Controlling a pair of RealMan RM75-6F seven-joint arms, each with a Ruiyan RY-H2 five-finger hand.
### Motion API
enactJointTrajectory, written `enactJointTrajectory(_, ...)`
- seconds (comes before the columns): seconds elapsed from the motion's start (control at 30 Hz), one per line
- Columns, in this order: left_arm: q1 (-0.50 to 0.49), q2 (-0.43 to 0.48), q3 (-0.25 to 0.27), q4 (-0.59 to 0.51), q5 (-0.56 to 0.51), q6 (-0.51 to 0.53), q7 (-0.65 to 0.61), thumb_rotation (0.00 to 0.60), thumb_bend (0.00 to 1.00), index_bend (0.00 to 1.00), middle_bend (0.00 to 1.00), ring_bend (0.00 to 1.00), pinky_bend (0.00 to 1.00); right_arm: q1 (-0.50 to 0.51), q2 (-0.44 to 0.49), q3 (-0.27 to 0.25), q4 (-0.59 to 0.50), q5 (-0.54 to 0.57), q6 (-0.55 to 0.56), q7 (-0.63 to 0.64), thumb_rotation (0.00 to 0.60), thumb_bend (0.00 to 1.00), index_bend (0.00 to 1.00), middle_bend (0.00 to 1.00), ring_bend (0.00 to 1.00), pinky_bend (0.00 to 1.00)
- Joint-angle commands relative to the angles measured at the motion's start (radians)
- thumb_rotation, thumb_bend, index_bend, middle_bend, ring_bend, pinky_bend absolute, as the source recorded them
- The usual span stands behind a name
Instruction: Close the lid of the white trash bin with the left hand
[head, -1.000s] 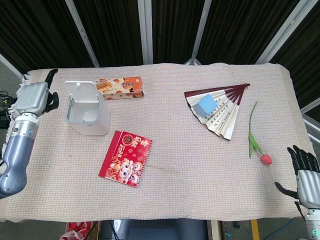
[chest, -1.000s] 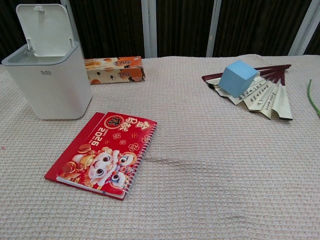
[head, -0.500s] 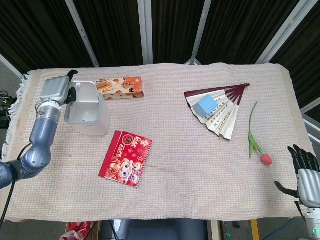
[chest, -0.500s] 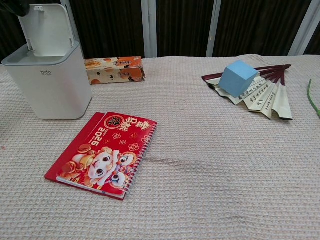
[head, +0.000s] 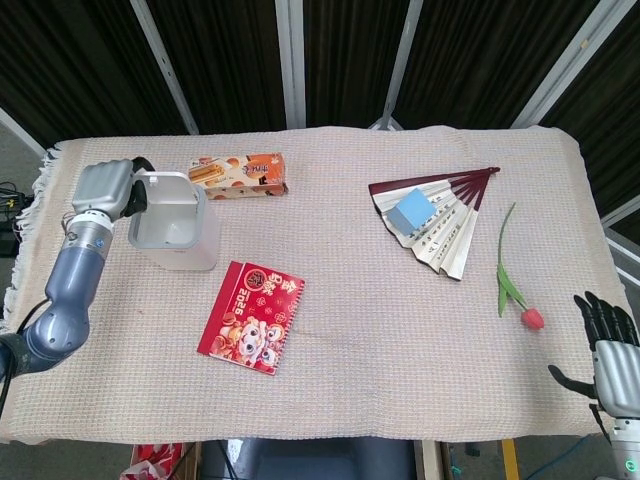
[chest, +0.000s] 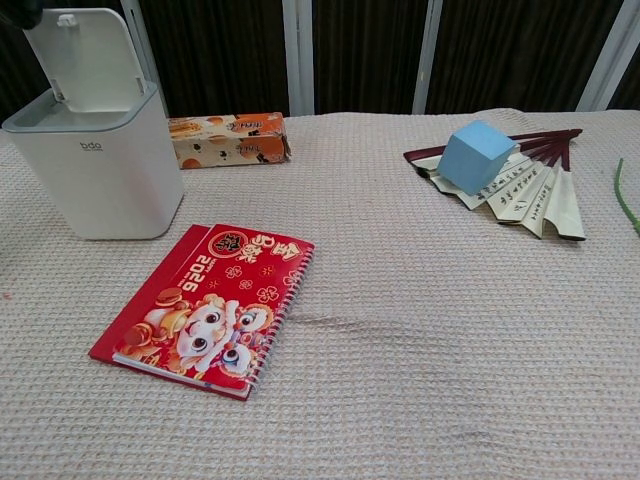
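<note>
Bin: white trash bin (head: 172, 232) stands upright near the far left corner of the table (head: 400, 350), on the woven beige cloth; in the chest view it is at the far left, with small grey lettering on its front.
Lid: lid (chest: 88, 58) is raised, hinged at the back edge, tilted forward over the opening but not down; the opening shows from above.
Left hand: left hand (head: 105, 187) sits just beside the bin's upper left rim, at the back of the lid, fingers curled in; dark fingertips reach toward the lid's top edge. They touch it. Nothing is gripped. The chest view catches only a dark sliver of it in the top left corner.
Left arm: blue-grey forearm runs from the hand down and out past the table's left edge.
Snack box: orange snack box (head: 240, 174) lies flat just behind and to the right of the bin, near but apart.
Notebook: red spiral notebook (head: 251, 316) lies flat in front of the bin, angled, cartoon cover up.
Fan: paper fan (head: 450, 225) is spread open on the right half, well apart from the bin.
Cube: light blue cube (head: 411, 210) rests on the fan.
Tulip: red tulip (head: 515, 285) lies near the right edge, bloom toward the front.
Right hand: right hand (head: 614, 360) hangs at the front right corner, off the table, fingers spread, holding nothing.
</note>
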Motion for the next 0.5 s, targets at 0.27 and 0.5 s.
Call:
enactJointTrajectory(0.27, 0.073, 0.065, 0.061, -0.113, 0.113, -0.012, -0.077, 0.6, 0.77, 0.35, 1.0, 0.94, 1.0, -0.004, 0.001, -0.007, -0.002, -0.016, 0.009, -0.001, 0.6, 0.19, 0.0, 0.0, 0.0, 0.0)
enactJointTrajectory(0.5, 0.099, 0.047, 0.103, -0.132, 0.179, -0.006, -0.102, 0.6, 0.77, 0.34, 1.0, 0.94, 1.0, -0.006, 0.001, -0.009, -0.003, -0.021, 0.013, 0.001, 0.6, 0.19, 0.0, 0.0, 0.0, 0.0)
